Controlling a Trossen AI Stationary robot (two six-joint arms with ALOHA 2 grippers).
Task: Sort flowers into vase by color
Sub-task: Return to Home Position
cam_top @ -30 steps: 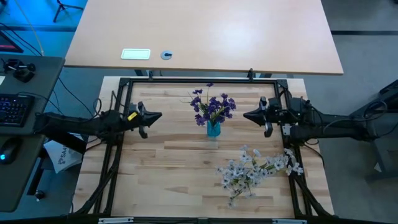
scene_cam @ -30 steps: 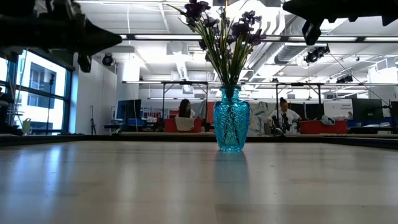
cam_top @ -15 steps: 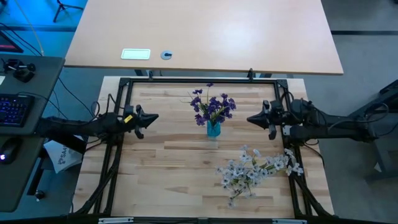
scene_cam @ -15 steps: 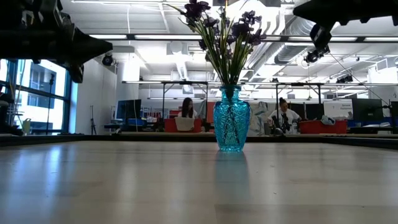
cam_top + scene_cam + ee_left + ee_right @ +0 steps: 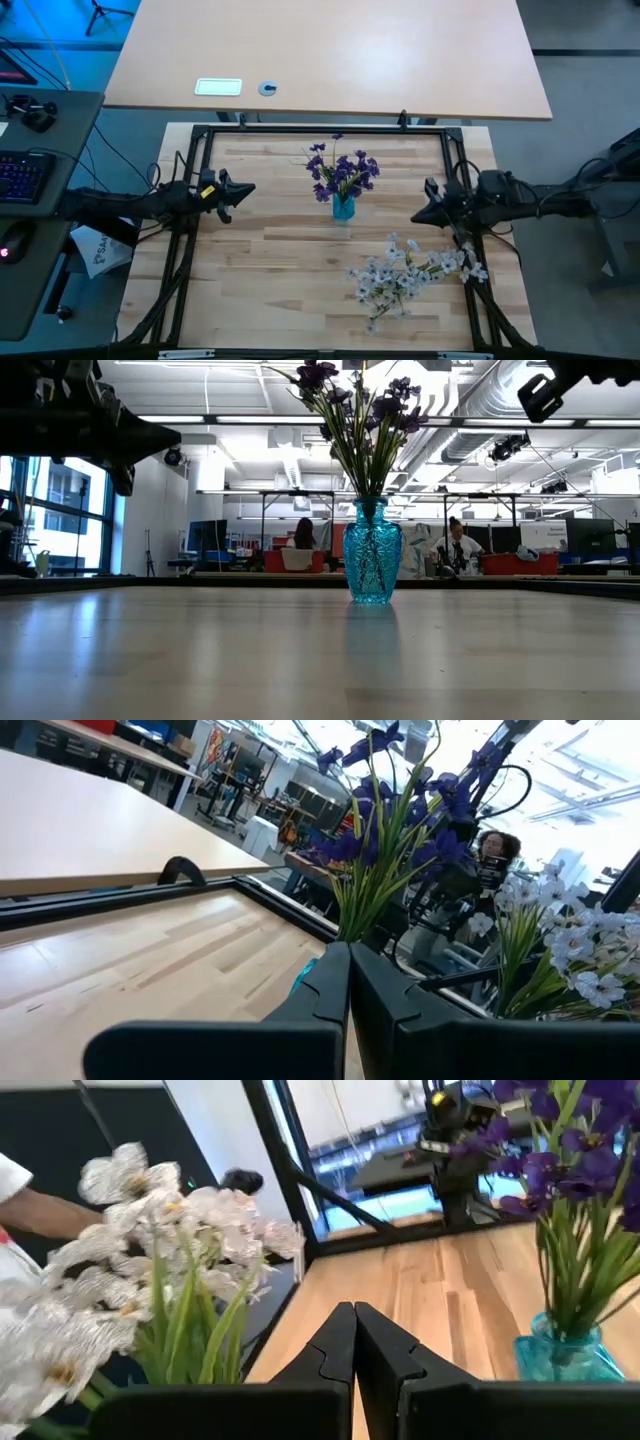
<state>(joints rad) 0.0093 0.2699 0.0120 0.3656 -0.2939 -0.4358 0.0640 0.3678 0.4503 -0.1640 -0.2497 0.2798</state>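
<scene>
The blue vase with purple flowers blocked the table's middle; white flowers crowded its right side; the left lay open.

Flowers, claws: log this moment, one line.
purple flowers in blue vase | white flowers by right claw | left claw shut | right claw shut

The high view looks straight down on the blue vase; the low view faces it level across the desk; wrist views flank it.
</scene>
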